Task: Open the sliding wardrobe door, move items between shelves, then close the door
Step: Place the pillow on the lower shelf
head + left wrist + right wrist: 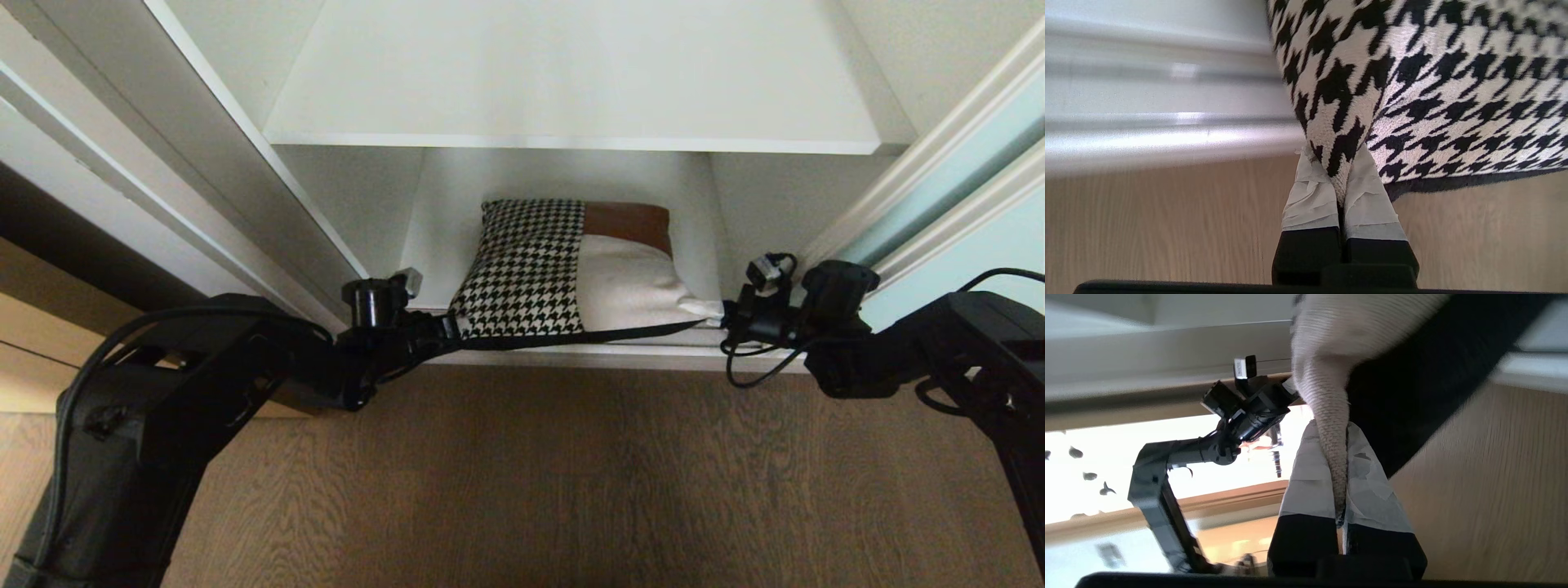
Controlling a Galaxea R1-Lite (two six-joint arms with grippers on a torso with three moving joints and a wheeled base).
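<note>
Head view first: you've got one cushion point(563, 265), two shelves, two arms. The cushion sits on the lower shelf point(441, 220) of the white wardrobe, its front edge hanging at the shelf lip, houndstooth half toward 9 o'clock, plain beige half toward 3, brown strip at the back. The upper shelf point(571, 90) runs across at 12 o'clock. The left gripper point(445, 328) is pinched onto the front houndstooth corner at about 8 o'clock of the cushion, and the right gripper point(722, 314) is clamped on the beige front corner at about 4 o'clock, so the black edge is stretched taut between them. The sliding wardrobe door point(963, 163) (pale aqua glass, pushed aside) shows at 3 o'clock, just behind your right arm. A wood floor point(571, 474) fills the 6 o'clock half.

Left wrist view: two taped fingers point(1310, 196) closed tight on the houndstooth corner point(1412, 81), with fabric squeezed between them. The white door track point(1167, 134) runs right beside the corner, floor point(1147, 224) under it.

Right wrist view: the two taped fingers point(1372, 486) are gripping a thin pinch of the beige corner point(1331, 428), the cushion's black edge right next to it. The left arm point(1167, 465) shows across the way around 9 o'clock, and the bunched fabric blocks most of the shelf.
</note>
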